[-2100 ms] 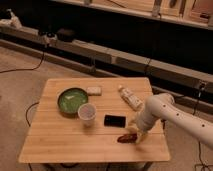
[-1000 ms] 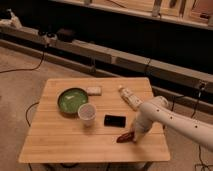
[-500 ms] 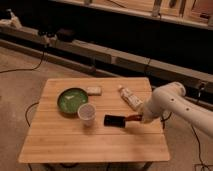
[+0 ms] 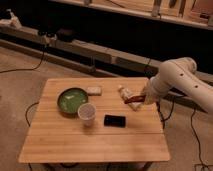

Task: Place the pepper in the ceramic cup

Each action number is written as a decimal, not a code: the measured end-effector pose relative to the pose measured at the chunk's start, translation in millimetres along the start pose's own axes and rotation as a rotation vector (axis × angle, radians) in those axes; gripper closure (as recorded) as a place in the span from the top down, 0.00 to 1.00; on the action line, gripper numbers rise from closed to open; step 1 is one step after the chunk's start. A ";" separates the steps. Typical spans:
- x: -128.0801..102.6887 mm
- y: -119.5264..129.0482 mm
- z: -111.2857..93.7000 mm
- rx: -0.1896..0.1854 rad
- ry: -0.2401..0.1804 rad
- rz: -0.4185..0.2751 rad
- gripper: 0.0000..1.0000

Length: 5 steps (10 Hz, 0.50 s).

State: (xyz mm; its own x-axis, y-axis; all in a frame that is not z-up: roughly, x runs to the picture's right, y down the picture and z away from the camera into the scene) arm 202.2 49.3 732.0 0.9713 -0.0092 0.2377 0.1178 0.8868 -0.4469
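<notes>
The dark reddish-brown pepper [image 4: 133,100] hangs in my gripper [image 4: 141,98], lifted above the right part of the wooden table [image 4: 95,140]. The gripper is at the end of the white arm that comes in from the right, and it is shut on the pepper. The white ceramic cup [image 4: 86,113] stands upright near the table's middle, to the left of the pepper and just right of the green bowl [image 4: 71,100].
A flat black rectangle [image 4: 115,120] lies right of the cup. A white tube [image 4: 125,92] lies under the held pepper at the back right. A small pale block [image 4: 93,90] lies behind the bowl. Cables run across the floor around the table.
The gripper closed on the pepper low at the table's right front, then lifted it up and back. The pepper has left the table surface and the arm has risen.
</notes>
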 end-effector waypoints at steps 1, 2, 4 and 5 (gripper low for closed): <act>-11.9 -8.4 9.4 -0.039 0.007 -0.051 0.04; -22.8 -16.7 17.9 -0.069 0.022 -0.097 0.04; -50.5 -40.6 28.6 -0.092 0.046 -0.176 0.04; -66.3 -52.1 30.4 -0.093 0.048 -0.207 0.04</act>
State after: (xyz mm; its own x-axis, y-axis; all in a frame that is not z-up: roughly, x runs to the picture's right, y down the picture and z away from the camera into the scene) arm 125.4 17.7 765.7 0.9329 -0.2101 0.2925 0.3318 0.8172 -0.4714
